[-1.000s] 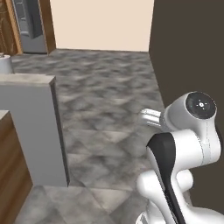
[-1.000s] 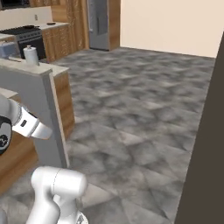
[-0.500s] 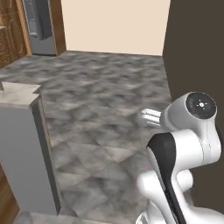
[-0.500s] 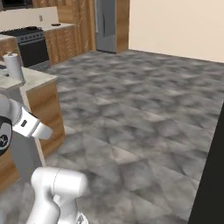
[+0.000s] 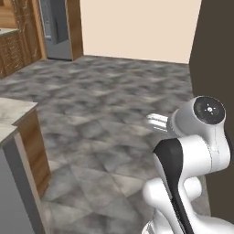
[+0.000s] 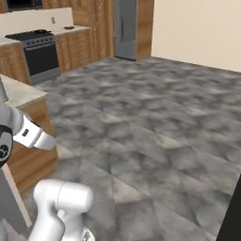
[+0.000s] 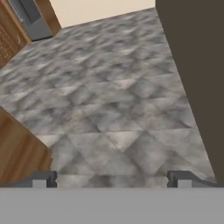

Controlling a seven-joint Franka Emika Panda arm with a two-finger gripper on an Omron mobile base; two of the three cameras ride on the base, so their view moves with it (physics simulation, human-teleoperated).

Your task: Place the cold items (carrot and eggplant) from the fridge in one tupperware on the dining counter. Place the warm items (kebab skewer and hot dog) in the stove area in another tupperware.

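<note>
The gripper (image 7: 112, 180) hangs over bare grey stone floor (image 5: 114, 114), its jaws spread wide with nothing between them; both dark fingertips (image 7: 43, 178) show at the near edge of the hand view; a wooden bench (image 6: 28, 141) with a pale stone top stands at the near left; far left, a black stove (image 6: 40, 54) sits among wooden cabinets, and a steel fridge (image 6: 124, 28) stands beside them against the far wall; a dark panel (image 5: 215, 59) rises on the right; carrot, eggplant, skewer, hot dog and tupperware cannot be made out.
</note>
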